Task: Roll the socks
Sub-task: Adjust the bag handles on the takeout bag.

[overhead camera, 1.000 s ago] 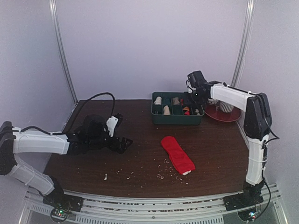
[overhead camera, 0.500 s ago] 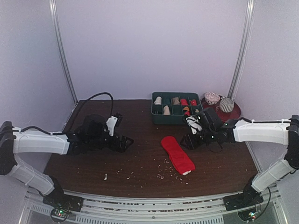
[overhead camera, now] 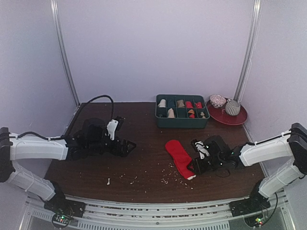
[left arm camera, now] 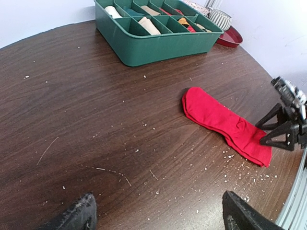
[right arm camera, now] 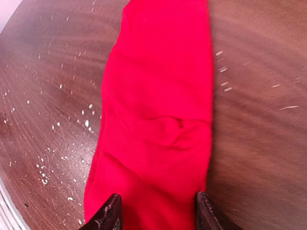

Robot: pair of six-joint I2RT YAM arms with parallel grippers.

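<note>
Straddling the near end of the red sock (right arm camera: 158, 120), the right gripper (right arm camera: 156, 215) stands half open, jaws at either edge, fabric flat between them. The left gripper (left arm camera: 158, 218) hovers wide open and empty, well apart to the left. Behind the sock, which lies mid-bench (overhead camera: 144, 167), a green tray (overhead camera: 182, 123) holds beige rolls (overhead camera: 171, 113) and red and orange pieces in its compartments. Pale crumbs (overhead camera: 168, 179) speckle the dark wood, and lilac walls (overhead camera: 153, 48) surround it.

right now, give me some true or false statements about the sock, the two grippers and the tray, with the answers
1. The red sock lies flat and unrolled on the table. True.
2. The left gripper holds the sock. False: it is open over bare table, away from the sock.
3. The right gripper is open over the sock's near end. True.
4. The green tray is empty. False: its compartments hold small rolled bundles.
</note>
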